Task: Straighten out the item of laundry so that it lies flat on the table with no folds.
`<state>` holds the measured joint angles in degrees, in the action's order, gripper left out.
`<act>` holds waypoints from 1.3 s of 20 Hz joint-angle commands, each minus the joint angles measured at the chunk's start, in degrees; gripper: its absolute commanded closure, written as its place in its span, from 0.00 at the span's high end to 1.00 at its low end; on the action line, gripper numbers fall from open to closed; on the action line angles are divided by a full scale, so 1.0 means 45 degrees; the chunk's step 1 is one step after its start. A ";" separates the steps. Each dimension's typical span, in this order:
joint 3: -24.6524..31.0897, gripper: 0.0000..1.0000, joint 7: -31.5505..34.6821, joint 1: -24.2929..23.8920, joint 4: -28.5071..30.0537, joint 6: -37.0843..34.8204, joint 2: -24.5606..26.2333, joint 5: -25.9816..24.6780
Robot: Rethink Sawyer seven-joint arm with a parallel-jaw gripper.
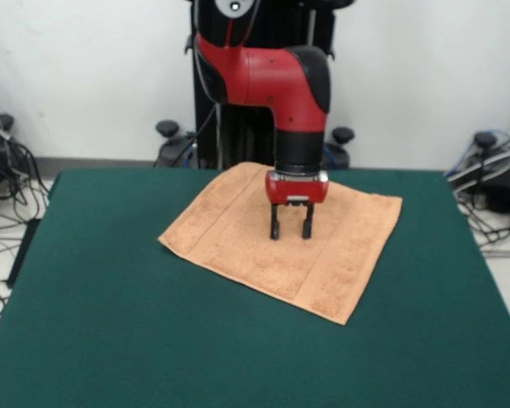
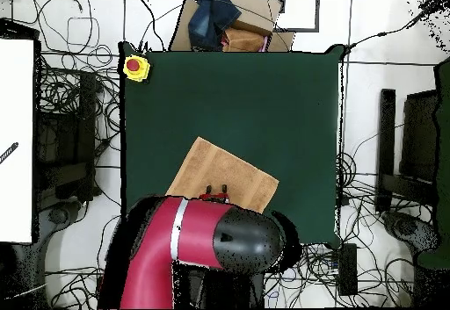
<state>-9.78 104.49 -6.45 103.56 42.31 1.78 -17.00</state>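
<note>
In the front view, the dark green surface (image 1: 110, 280) fills most of the picture, and the orange-tan towel (image 1: 229, 234) lies on its far half, slightly toward the 1 o'clock side of the surface's middle. The towel is spread out flat as a single skewed rectangle, its corners pointing roughly to 9, 12, 3 and 5 o'clock, with faint woven bands running near its 9 o'clock and 5 o'clock edges. No raised fold shows on it.

The red and black arm (image 1: 272, 76) comes down from 12 o'clock, and its pincer (image 1: 290, 229) points down at a slant over the towel's middle. Its two black fingers (image 1: 274, 224) stand apart with a clear gap between them and nothing held; their tips sit at or just above the cloth, and contact cannot be settled.

In the overhead view, the towel (image 2: 220, 173) lies toward 6 o'clock on the surface (image 2: 237, 96), partly hidden under the arm (image 2: 193, 236).

A yellow box with a red button (image 2: 135, 67) sits at the surface's 10 o'clock corner.
</note>
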 commanded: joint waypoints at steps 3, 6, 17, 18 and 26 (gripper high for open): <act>-0.0156 1.00 0.0746 0.0125 -0.2831 0.4215 0.1513 0.2283; -0.0246 1.00 0.0651 0.0204 -0.2756 0.4469 0.1468 0.2499; -0.0151 1.00 0.0551 0.0245 -0.3109 0.4644 0.1394 0.2701; -0.0151 1.00 0.0573 0.0228 -0.3090 0.4628 0.1319 0.2657; 0.0108 1.00 0.0511 0.0180 -0.4024 0.3924 0.1610 0.2789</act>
<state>-11.57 104.49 -6.01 103.16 60.32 8.22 -13.31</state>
